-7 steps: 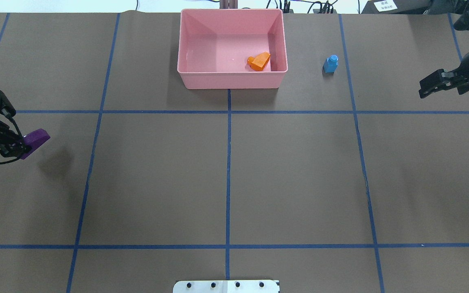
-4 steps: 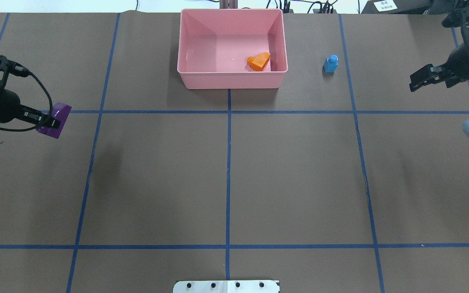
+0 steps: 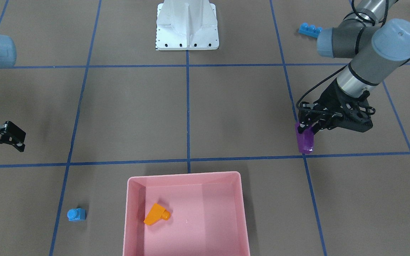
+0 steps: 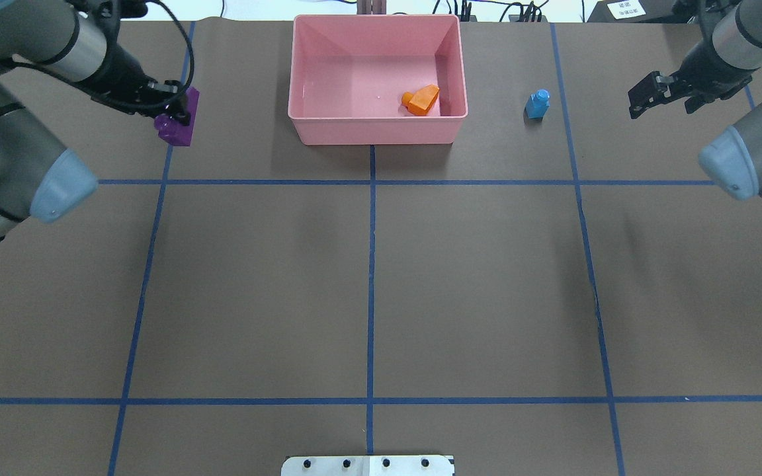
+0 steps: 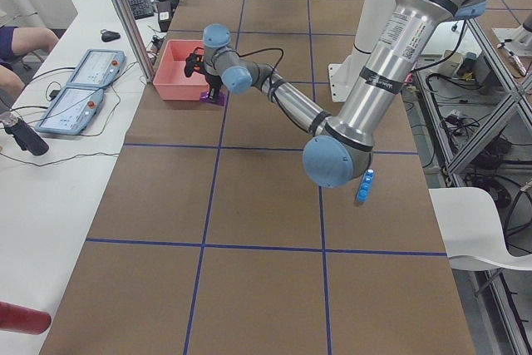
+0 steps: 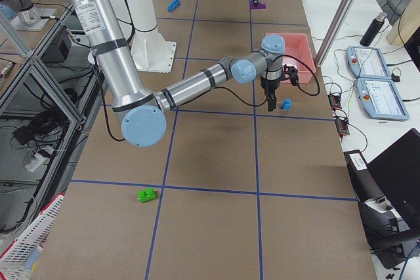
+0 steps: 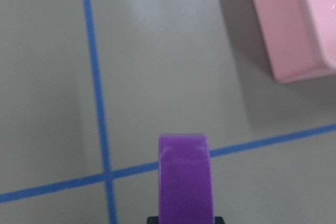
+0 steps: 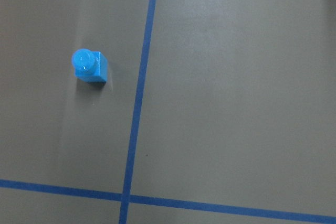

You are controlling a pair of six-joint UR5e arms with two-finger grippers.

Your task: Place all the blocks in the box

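Clamping the purple block [image 4: 179, 135] in my left end effector [image 4: 178, 114], I have the pink box [image 4: 374, 131] off to its right, the orange block [image 4: 422, 99] lying inside. My right end effector [image 4: 643, 100] looks parted and empty, with the small blue block [image 4: 537, 104] on the counter [image 4: 368, 291] to its left.

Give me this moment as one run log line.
left gripper: shut on purple brick, outside box | right gripper: open, empty | in box: orange brick | on table: small blue brick, long blue brick, green brick
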